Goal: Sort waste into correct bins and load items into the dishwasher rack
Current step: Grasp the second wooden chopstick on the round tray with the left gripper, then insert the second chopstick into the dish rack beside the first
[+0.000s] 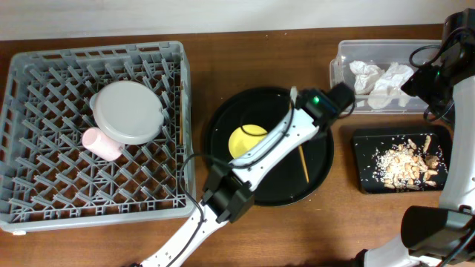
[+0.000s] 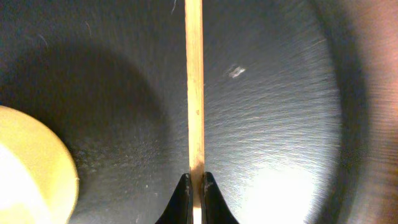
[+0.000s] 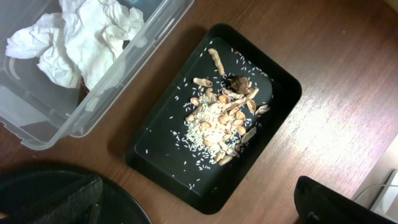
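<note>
Left wrist view shows the left pincer (image 2: 195, 184) clamped together around the middle of a chopstick (image 2: 194, 93), which is already raised just off the floor of the round black tray (image 2: 280, 124), just beside the yellow bowl (image 2: 31, 168) that sits in the same tray. I judge the step in hand to be lifting this chopstick out of the tray. The hold is near the middle of the stick, but it may swing or slip. It is better to raise it slowly and straight up, keep it level, and stay away from the bowl. After that it must travel to the dishwasher rack (image 1: 30, 185), which stands to the left of the tray, and go down between the pegs so it cannot fall through the lattice. The chopstick is thin and straight, of pale brown wood with a fine grain, and it looks light and smooth. The right pincer (image 1: 423, 83) is to the right of the tray, near the clear tub (image 1: 341, 55) with napkins (image 1: 375, 78), and its jaws stand wide apart with nothing between them.
</note>
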You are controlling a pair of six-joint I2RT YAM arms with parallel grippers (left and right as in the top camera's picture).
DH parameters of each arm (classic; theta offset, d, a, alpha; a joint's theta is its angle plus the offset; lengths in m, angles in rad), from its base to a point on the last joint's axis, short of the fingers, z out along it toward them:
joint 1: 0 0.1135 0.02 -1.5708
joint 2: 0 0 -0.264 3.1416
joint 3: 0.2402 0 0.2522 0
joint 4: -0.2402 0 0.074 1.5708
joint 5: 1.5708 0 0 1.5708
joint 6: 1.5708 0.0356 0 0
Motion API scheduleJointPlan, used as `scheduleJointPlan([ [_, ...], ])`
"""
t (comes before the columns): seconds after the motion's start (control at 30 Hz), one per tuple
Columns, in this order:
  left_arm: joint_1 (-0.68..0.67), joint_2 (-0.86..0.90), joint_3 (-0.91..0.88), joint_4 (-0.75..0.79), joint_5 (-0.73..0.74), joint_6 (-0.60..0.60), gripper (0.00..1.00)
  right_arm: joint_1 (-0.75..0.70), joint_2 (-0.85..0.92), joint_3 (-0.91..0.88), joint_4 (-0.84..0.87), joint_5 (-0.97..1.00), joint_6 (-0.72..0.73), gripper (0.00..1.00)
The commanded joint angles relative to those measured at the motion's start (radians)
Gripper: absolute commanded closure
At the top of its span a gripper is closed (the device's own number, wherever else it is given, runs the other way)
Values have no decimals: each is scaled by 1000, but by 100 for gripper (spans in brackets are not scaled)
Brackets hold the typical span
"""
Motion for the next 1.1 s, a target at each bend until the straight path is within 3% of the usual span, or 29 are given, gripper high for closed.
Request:
scheduleJointPlan([
  [0.0,59,-12,274,-86,-22,248,99,-6,7,6,-3,19,6,1],
  [0.13,148,-72,287,-198,-80,311,99,-6,7,6,-3,19,6,1],
  [0.17,200,-89,287,-210,-61,407,99,-6,7,6,-3,19,6,1],
  [0.37,415,-114,286,-210,75,679,99,-6,7,6,-3,19,6,1],
  [0.53,594,-116,286,-210,83,697,99,-6,7,6,-3,19,6,1],
  [0.63,654,-116,283,-210,201,789,99,-6,7,6,-3,19,6,1],
  [1.0,770,-115,106,-210,249,795,99,-6,7,6,-3,19,6,1],
  [1.07,769,-115,88,-210,262,794,89,-6,7,6,-3,19,6,1],
])
